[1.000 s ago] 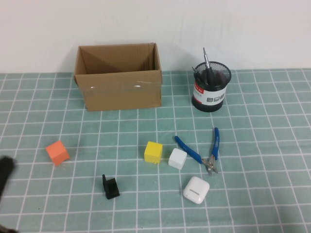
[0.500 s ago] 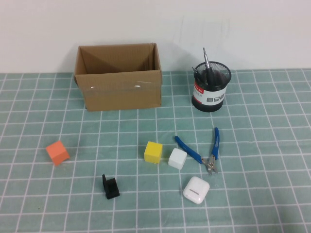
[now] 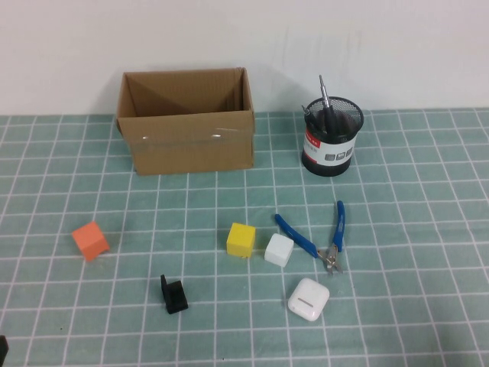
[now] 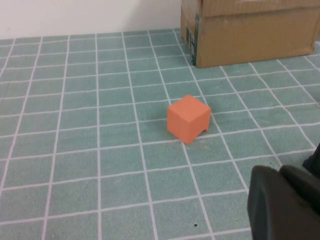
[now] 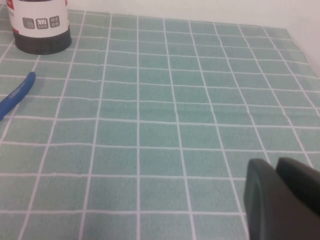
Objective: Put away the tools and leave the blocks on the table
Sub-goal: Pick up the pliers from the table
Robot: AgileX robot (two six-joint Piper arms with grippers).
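The blue-handled pliers (image 3: 317, 233) lie open on the table right of the white block (image 3: 280, 249). One pliers handle shows in the right wrist view (image 5: 17, 92). The thin black rod (image 3: 324, 92) and the black screwdriver handle (image 3: 330, 120) stand in the black mesh cup (image 3: 332, 141). The yellow block (image 3: 241, 239) sits beside the white one. The orange block (image 3: 91, 240) sits at the left and shows in the left wrist view (image 4: 187, 118). My left gripper (image 4: 279, 172) is shut and empty, low at the near left corner (image 3: 2, 348). My right gripper (image 5: 272, 167) is shut and empty over bare table on the right, outside the high view.
An open cardboard box (image 3: 187, 122) stands at the back left, also in the left wrist view (image 4: 250, 30). A small black L-shaped bracket (image 3: 173, 294) and a white glossy case (image 3: 309, 298) lie near the front. The cup shows in the right wrist view (image 5: 41, 25).
The left arm's dark shape at the left edge of the high view dropped out of sight, then a small part reappeared at the bottom left corner. The objects have not moved.
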